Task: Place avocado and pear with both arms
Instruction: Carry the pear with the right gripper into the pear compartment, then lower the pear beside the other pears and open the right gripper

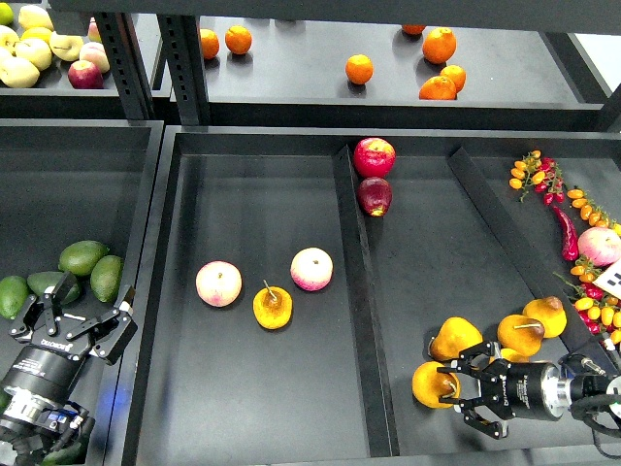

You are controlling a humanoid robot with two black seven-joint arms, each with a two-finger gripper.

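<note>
The right gripper (458,392), at the lower right of the frame, has its fingers spread around the pear (434,383), the lowest and leftmost of a cluster of yellow-orange pears. The fingers bracket the pear's right side, though from this angle I cannot be sure the pads actually press on it. The left gripper (82,313), at the lower left, stands open and empty, its fingertips just below a group of avocados. The avocado (49,283), the darker one in the middle of that group, sits right at the fingertips, partly hidden behind them.

The main risk on the right is a shallow grip. The pear is round and smooth, and if the fingers close only on its near edge it could squirt out to the left and roll across the tray. A second pear (454,337) lies just above and touching it, so any sideways nudge may shift that one too, or the fingers may catch both.

On the left the avocados are packed close. Paler ones (82,256) (106,277) lie just above and to the right of the dark one, and another (12,294) lies at the left edge. An open finger coming down could land on a neighbour, push the target away, or take the wrong fruit.
</note>
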